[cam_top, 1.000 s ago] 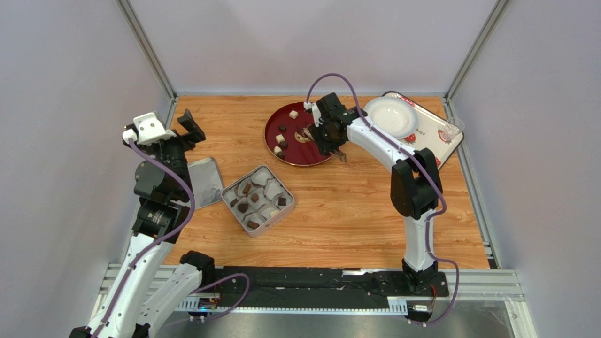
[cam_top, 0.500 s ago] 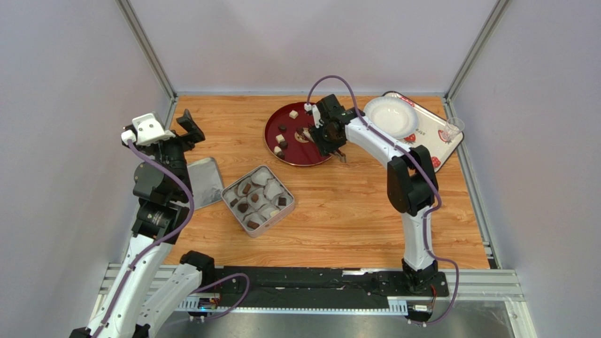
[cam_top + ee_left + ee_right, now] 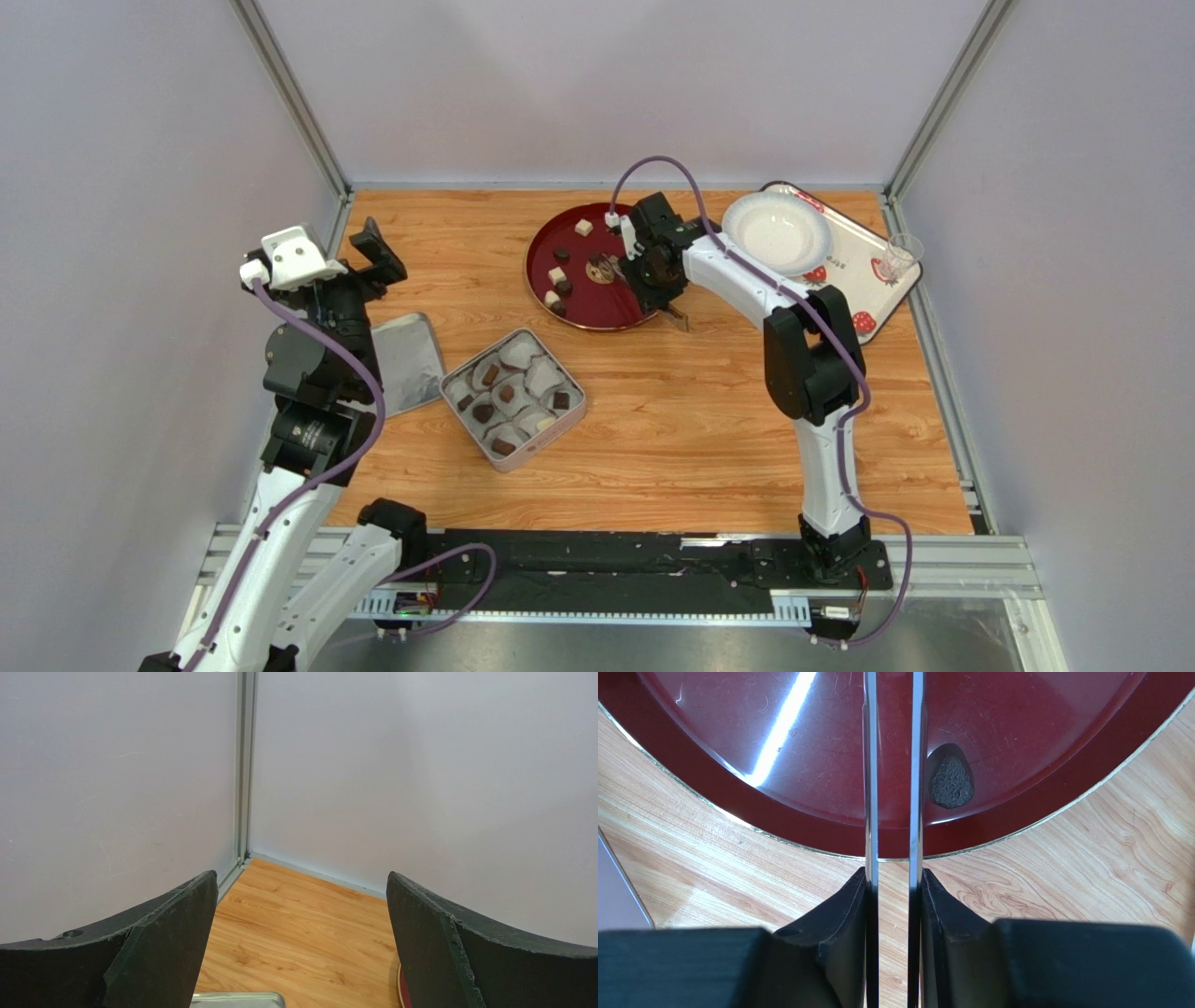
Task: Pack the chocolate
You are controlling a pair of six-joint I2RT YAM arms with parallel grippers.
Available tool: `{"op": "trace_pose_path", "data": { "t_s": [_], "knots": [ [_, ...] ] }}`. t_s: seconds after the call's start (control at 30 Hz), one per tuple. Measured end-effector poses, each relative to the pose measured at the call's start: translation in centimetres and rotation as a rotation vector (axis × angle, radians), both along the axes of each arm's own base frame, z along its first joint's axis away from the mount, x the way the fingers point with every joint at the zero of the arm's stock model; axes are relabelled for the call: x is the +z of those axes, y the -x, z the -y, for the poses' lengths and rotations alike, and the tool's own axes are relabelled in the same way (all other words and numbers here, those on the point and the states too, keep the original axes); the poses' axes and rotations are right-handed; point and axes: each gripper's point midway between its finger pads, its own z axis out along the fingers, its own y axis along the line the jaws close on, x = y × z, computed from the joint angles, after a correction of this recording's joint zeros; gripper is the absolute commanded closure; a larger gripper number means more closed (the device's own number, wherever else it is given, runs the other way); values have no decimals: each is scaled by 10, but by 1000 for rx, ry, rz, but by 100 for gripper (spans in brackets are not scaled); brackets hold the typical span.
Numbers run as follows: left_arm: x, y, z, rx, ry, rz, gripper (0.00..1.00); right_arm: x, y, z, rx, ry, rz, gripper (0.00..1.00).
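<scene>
Small pieces of chocolate (image 3: 557,277) lie on the red plate (image 3: 540,287): dark ones and a few cream-white cubes (image 3: 584,227). More chocolate fills the open metal tin (image 3: 452,381). My right gripper (image 3: 643,277) hangs over the plate's right part, shut on thin metal tongs (image 3: 871,777). The tongs' two arms run nearly parallel over the plate (image 3: 1032,756) from my right gripper (image 3: 892,882), and their tips are out of the wrist view. One dark piece (image 3: 950,777) lies just right of them. My left gripper (image 3: 368,252) is raised at the far left, open and empty (image 3: 300,882).
The tin's flat lid (image 3: 400,361) lies left of the tin, and its edge shows below my left fingers (image 3: 238,998). A white plate (image 3: 776,231) sits on a patterned tray (image 3: 870,273) at the back right, beside a small glass (image 3: 898,256). Grey walls close in three sides.
My right gripper has shifted slightly down over the plate, and the tongs' arms have been squeezed closer together. The left arm has not moved.
</scene>
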Motion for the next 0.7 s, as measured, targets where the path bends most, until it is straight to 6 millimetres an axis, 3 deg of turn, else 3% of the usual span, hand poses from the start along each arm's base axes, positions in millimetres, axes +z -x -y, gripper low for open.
{"op": "trace_pose_path", "data": {
  "t_s": [0.33,0.7],
  "knots": [
    [1,1,0,0,1,4,2,4,7,4,-6,-1,-3,78],
    [3,3,-1,1,4,10,2,52,27,7,-9,-43,69,78]
  ]
}}
